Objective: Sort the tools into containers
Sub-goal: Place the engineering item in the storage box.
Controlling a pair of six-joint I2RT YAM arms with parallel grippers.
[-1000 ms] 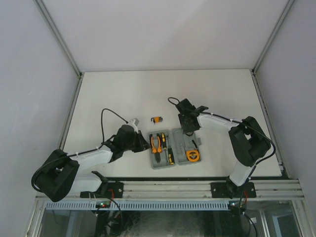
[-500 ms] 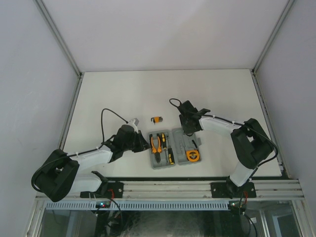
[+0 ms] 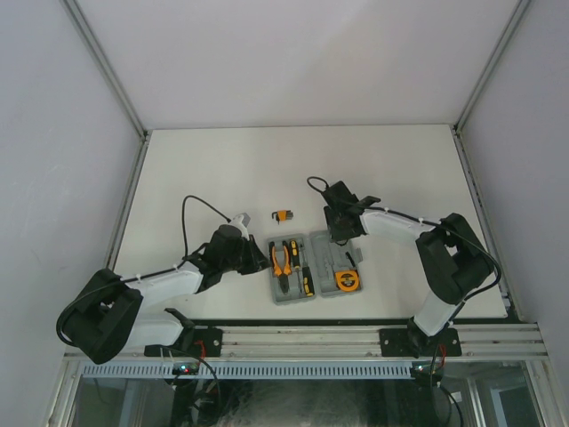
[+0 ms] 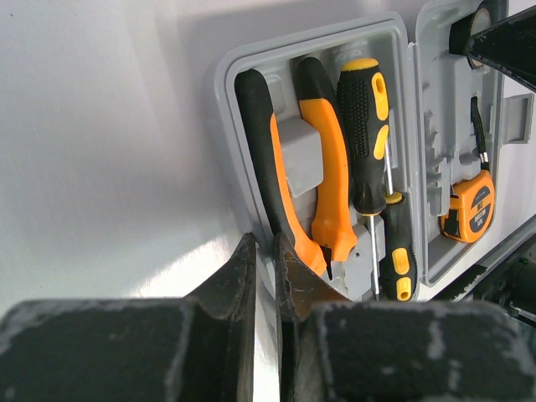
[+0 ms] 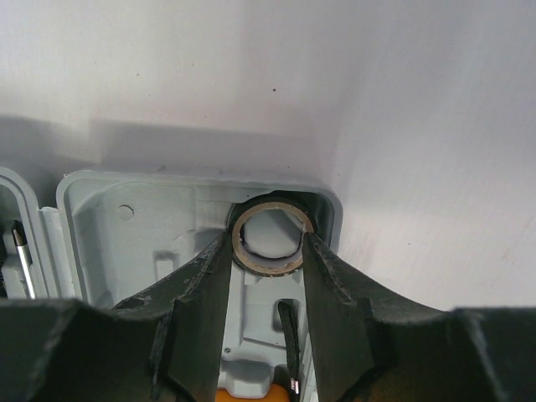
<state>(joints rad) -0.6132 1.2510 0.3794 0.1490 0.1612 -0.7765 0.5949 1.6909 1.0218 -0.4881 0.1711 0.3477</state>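
Holding the black ring over the tool case's corner recess at frame centre, the right gripper is clamping its sides (placement, I judge); next it needs seating, then releasing. The left gripper is pinching the case's edge.

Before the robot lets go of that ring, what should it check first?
1. Ring held in the right gripper: ok.
2. Ring lined up with the corner recess of the case: ok.
3. Ring pushed all the way down: cannot tell.
4. Left gripper out of the way: cannot tell; it is shut on the case edge beside the pliers.
5. Every tool packed: not ok; the hex key set lies on the table.
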